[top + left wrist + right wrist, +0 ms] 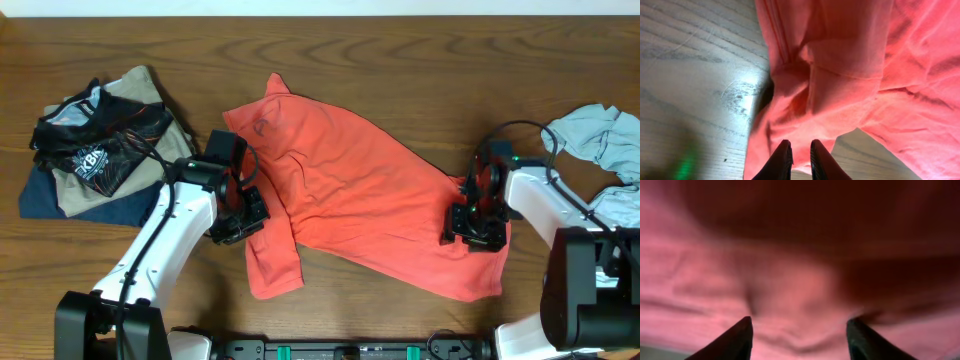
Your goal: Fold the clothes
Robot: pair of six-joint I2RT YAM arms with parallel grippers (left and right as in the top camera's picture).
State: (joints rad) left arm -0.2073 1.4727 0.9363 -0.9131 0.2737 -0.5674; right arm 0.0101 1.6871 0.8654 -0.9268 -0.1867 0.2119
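While the wooden table (400,60) is carrying garments from one side edge to the other, a stack is sitting near its left edge: a black printed garment (100,140) is lying crumpled on top of a tan garment (140,90) and a navy one (45,195). Just to the right of that stack, the left gripper (238,215) is hovering just above the left border of the coral-red T-shirt (350,200), beside the sleeve that is pointing toward the front edge. In the left wrist view its dark fingers (782,160) are standing nearly together with only a thin slit between them, right at the cloth's hem, and I cannot tell whether they are pinching it. The T-shirt is lying wrinkled and slanted across the middle of the table, its other sleeve reaching toward the back edge. At its right border the right gripper (475,225) is resting on the fabric; the right wrist view is showing its fingers (737,340) spread wide apart over blurred red cloth, released and gripping nothing. A pale grey-blue shirt (600,135) is lying bunched at the right edge, apart from the T-shirt.
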